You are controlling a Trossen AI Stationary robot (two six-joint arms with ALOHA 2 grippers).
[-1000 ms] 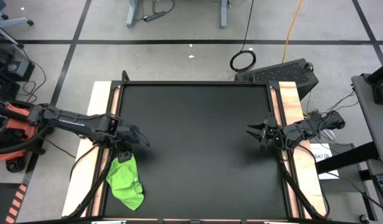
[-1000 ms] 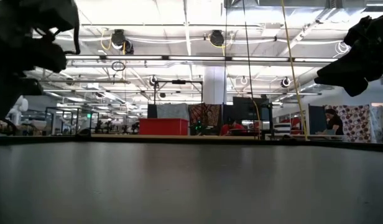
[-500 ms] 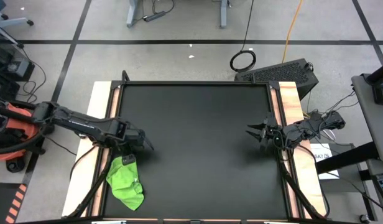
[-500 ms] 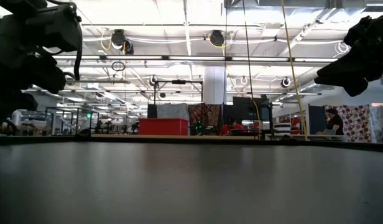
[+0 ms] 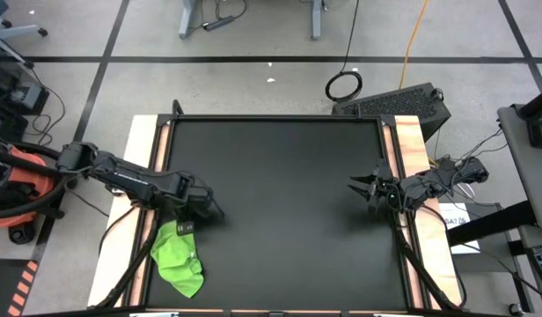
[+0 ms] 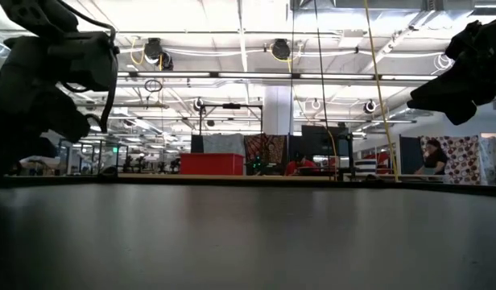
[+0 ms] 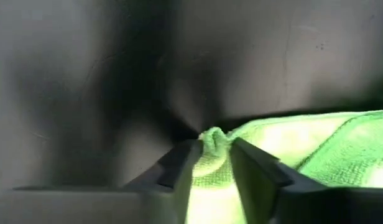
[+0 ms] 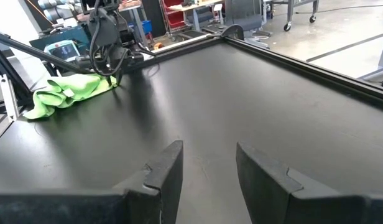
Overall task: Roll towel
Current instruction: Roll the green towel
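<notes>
Item one, the left gripper [image 5: 209, 211]: we found it low over the black mat [image 5: 280, 176] near the mat's left edge, toward the front left corner. In the left wrist view its two fingers [image 7: 179, 165] stood narrow, pinched on a raised fold at the towel's edge.

Item two, the towel [image 5: 178, 259]: a small lime-green cloth, plain, crumpled in a heap at the front left corner of the mat, partly lying over the mat's left border. Only its corner nearest the left gripper was between the fingers; the rest lay slack on the mat.

Item three, the right gripper [image 5: 357, 187]: we noted it at the right edge of the mat, about midway along that edge, well apart from the towel. Its fingers [image 8: 166, 168] stood partly open with bare mat between them, holding and touching nothing.

Item four, surroundings: a wooden table [image 5: 144, 132] showed as strips beside the mat on both sides. A coiled cable [image 5: 343, 85] lay on the floor beyond the far edge. Nothing lay on the mat between the two grippers.

Item five, writing: a paper label [image 5: 456, 220] by the right edge; we could not read it.
</notes>
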